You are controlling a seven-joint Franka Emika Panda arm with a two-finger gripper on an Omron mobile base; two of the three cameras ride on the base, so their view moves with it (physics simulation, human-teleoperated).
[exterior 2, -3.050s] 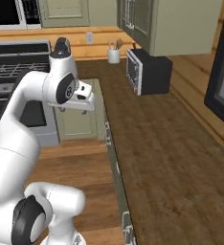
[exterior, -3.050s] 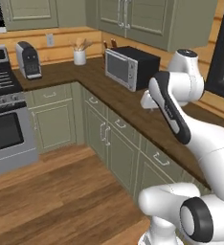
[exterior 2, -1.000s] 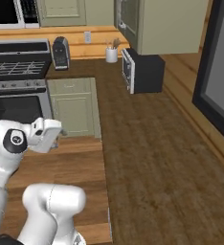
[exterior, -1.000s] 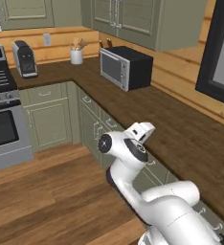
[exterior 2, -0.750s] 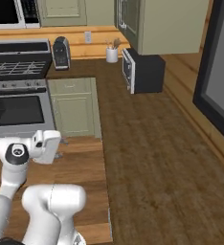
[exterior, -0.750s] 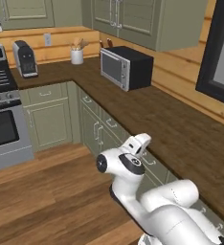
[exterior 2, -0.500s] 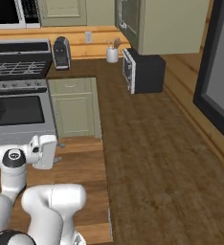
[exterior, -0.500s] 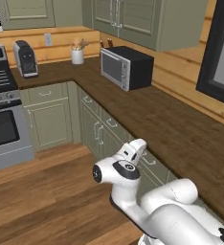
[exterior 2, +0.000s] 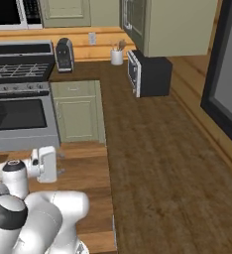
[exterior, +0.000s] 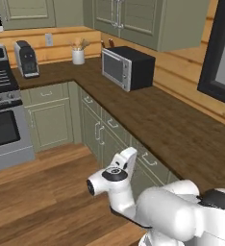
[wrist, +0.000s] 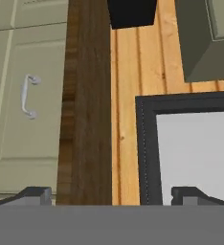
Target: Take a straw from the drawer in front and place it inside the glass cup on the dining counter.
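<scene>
- We judge the main risk is a knock: the arm is folded low beside the sage cabinets under the tabletop [exterior: 181,129], so the hand could strike a cabinet front before it lines up with a handle.
- The drawer [wrist: 25,124] with its silver handle [wrist: 28,95] is shut, below the tabletop edge; the straw cannot be seen.
- Our end effector [wrist: 111,194] stands fully open, holding and touching nothing.

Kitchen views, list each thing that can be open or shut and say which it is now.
pincer: open, holding nothing
drawer: shut
microwave: door shut
oven: door shut
upper cabinets: doors shut
</scene>
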